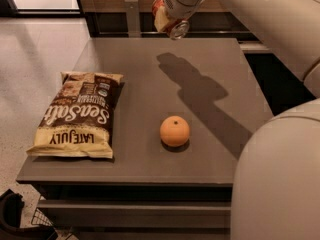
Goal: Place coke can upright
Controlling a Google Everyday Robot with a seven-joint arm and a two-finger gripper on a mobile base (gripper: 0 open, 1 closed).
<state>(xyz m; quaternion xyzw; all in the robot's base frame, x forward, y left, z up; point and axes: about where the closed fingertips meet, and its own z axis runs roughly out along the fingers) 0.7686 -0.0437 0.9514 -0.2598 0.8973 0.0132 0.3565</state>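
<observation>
we see the gripper (167, 20) at the top of the view, up over the far edge of the table (210, 149), clear of the surface. it's closed round the coke can (178, 30), w/ a pale finger (162, 22) pressed across the can's side. the can hangs in the air, tilted, not upright: silver end points down & toward us, and a bit of red body shows at upper left behind the finger. we can't tell the far finger, it's hidden by the can and wrist.

the arm (280, 29) comes in from the right, big cream segments filling the top right & bottom right corners. its shadow (200, 96) falls diagonally across the grey tabletop, from under the can toward the right front.

on the table: an orange (174, 131) sits near the middle, a bit toward the front, well apart from the can. a chip bag (77, 114) lies flat on the left side, brown & cream, label upside down to us, near the left edge. orange & bag are apart, not touching.

light floor (35, 59) shows to the left of the table.
</observation>
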